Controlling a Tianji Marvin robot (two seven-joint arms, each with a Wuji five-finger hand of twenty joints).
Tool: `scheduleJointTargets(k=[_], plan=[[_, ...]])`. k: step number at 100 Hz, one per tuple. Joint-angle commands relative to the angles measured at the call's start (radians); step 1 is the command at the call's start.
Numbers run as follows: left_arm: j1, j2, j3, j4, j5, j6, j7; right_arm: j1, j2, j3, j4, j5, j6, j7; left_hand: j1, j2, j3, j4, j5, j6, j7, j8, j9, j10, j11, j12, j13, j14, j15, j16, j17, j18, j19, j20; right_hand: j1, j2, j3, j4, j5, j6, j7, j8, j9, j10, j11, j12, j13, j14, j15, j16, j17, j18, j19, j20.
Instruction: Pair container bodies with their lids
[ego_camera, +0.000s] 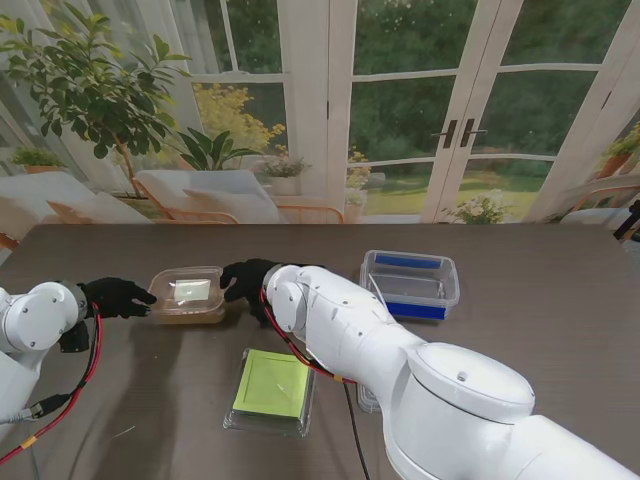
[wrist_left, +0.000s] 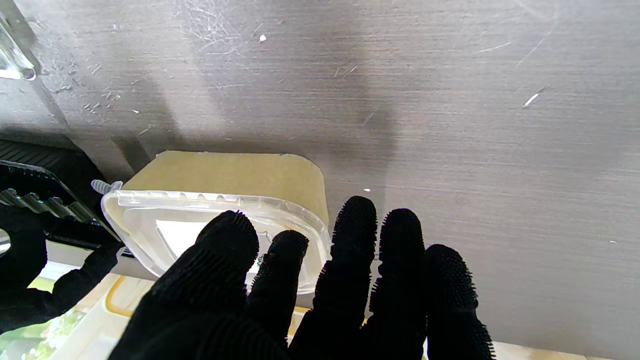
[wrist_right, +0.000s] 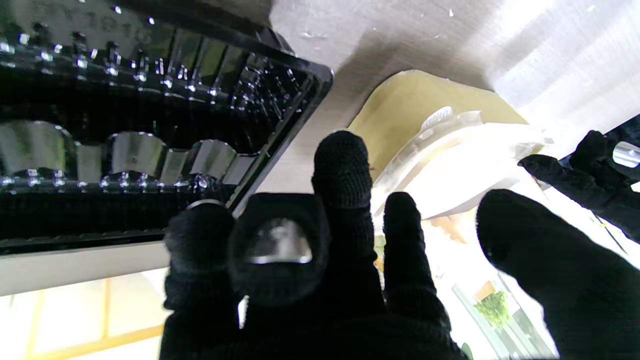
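- My left hand (ego_camera: 115, 297) sits at the left end of the tan tub (ego_camera: 188, 296), fingers (wrist_left: 356, 225) spread at its clear lid's (wrist_left: 210, 227) rim; I cannot tell if they grip it.
- My right hand (ego_camera: 247, 277) is at the tub's right end, fingers apart, holding nothing.
- The green lid (ego_camera: 272, 385) lies nearer to me than both hands.
- The blue box (ego_camera: 410, 282) is right of my right hand.
- A black tray (wrist_right: 150, 125) shows by my right fingers.
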Motion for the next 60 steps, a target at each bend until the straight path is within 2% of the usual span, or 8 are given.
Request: scheduleJointTargets(k=[1, 19, 60], plan=[[0.007, -0.003, -0.004, -0.005, 0.002, 0.001, -0.017, -0.008, -0.007, -0.011, -0.001, -0.008, -0.003, 0.022, -0.02, 0.018, 0.025, 0.025, 0.004, 0.023, 0.027, 0.013, -0.024, 0.024, -0.017, -0.02, -0.013, 0.017, -0.025, -0.014, -0.02, -0.03, -0.007, -0.012, -0.053, 0.015, -0.006, 0.021, 0.011, -0.019, -0.016, 0.002, 0.034, -0.009, 0.015, -0.011, 0.035, -0.025, 0.037, 0.012, 0.498, 0.019, 0.061, -0.026], [0.01, -0.004, -0.01, -0.006, 0.0, 0.0, -0.009, -0.014, -0.01, -0.021, 0.0, -0.014, -0.003, 0.027, -0.03, 0.017, 0.027, 0.025, -0.002, 0.02, 0.026, 0.013, -0.029, 0.023, -0.051, -0.059, -0.019, 0.014, -0.068, -0.04, -0.029, -0.031, -0.014, -0.03, -0.055, 0.016, -0.01, 0.023, 0.015, -0.009, -0.026, 0.002, 0.035, -0.012, 0.012, -0.009, 0.035, -0.03, 0.04, 0.015, 0.503, 0.011, 0.063, -0.03], [-0.002, 0.0, 0.001, 0.02, 0.0, -0.001, -0.026, -0.019, -0.01, -0.025, 0.0, -0.013, -0.003, 0.045, -0.035, 0.018, 0.027, 0.026, 0.0, 0.02, 0.028, 0.013, -0.025, 0.022, -0.052, -0.066, -0.016, 0.016, -0.072, -0.043, -0.029, -0.029, -0.011, -0.04, -0.055, 0.017, -0.015, 0.023, 0.01, -0.005, -0.03, 0.006, 0.031, -0.012, 0.009, -0.006, 0.035, -0.033, 0.036, 0.015, 0.503, 0.011, 0.063, -0.032]])
